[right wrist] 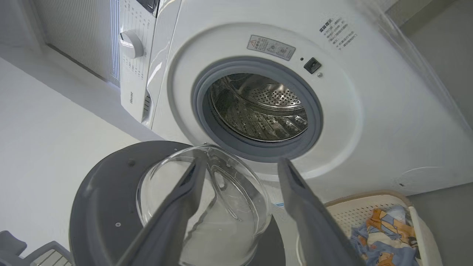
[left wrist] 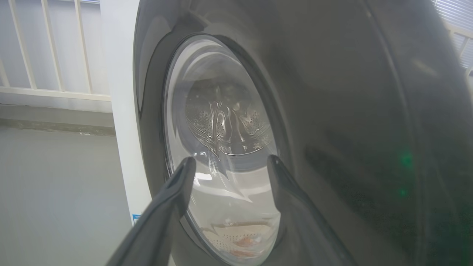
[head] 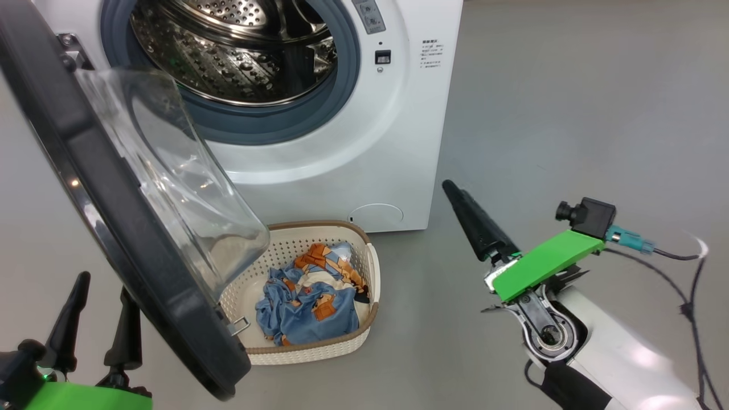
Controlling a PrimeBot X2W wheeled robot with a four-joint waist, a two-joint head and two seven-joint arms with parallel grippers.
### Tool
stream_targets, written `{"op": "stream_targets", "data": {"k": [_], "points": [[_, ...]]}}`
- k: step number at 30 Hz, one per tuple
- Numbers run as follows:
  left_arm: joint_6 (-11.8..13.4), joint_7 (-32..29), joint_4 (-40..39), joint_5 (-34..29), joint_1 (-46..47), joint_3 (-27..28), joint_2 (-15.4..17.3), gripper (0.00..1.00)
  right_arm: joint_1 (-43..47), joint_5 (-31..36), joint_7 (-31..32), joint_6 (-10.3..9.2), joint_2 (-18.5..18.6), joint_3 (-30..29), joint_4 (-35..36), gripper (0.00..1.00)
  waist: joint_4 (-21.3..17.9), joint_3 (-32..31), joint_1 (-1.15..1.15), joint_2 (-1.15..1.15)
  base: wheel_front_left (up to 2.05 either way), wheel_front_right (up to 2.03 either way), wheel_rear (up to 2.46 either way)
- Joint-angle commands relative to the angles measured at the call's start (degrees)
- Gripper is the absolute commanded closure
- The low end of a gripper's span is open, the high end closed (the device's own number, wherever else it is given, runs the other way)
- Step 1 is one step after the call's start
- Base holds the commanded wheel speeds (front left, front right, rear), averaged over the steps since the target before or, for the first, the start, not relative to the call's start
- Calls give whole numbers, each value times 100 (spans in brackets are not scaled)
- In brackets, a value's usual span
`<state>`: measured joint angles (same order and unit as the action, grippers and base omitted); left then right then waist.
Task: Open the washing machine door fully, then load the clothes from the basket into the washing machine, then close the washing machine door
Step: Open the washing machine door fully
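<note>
The washing machine (head: 370,142) stands ahead, its steel drum (head: 228,51) exposed. Its door (head: 85,171) hangs open at the left, swung out toward me, glass bowl facing right. On the floor below sits the basket (head: 310,347), holding the light-blue clothes (head: 310,302); the door's edge overlaps its left side. My left gripper (head: 105,285) is open behind the door's outer face (left wrist: 351,111), empty. My right gripper (right wrist: 240,162) is open and empty, raised right of the basket and pointing at the drum opening (right wrist: 258,107). One of its fingers (head: 472,222) shows side-on in the head view.
Grey floor (head: 569,114) stretches to the right of the machine. A dark cable (head: 689,285) trails from my right wrist. A white railing (left wrist: 55,55) and wall lie beyond the machine's left side. The control knob (right wrist: 131,44) sits on top.
</note>
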<state>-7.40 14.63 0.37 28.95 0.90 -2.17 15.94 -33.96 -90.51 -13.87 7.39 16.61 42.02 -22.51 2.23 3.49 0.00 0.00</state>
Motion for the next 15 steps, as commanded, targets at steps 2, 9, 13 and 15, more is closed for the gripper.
{"op": "stream_targets", "data": {"k": [2,9,13,15], "points": [[-9,37,-138,-74,104,249,120,0,-61,644,-104,10,-113,-229,-159,0,-29,-8,0,0,0,0,0],[-9,37,-144,-66,91,290,96,0,239,3354,-111,10,-744,-2170,-566,0,-80,6,0,0,0,0,0],[-9,37,-183,-83,62,293,69,0,626,4792,-112,10,-1119,-3048,-225,0,-86,15,0,0,0,0,0],[-9,37,-186,-86,58,296,67,0,847,5372,-112,10,-1231,-3323,-7,0,-89,12,0,0,0,0,0]]}}
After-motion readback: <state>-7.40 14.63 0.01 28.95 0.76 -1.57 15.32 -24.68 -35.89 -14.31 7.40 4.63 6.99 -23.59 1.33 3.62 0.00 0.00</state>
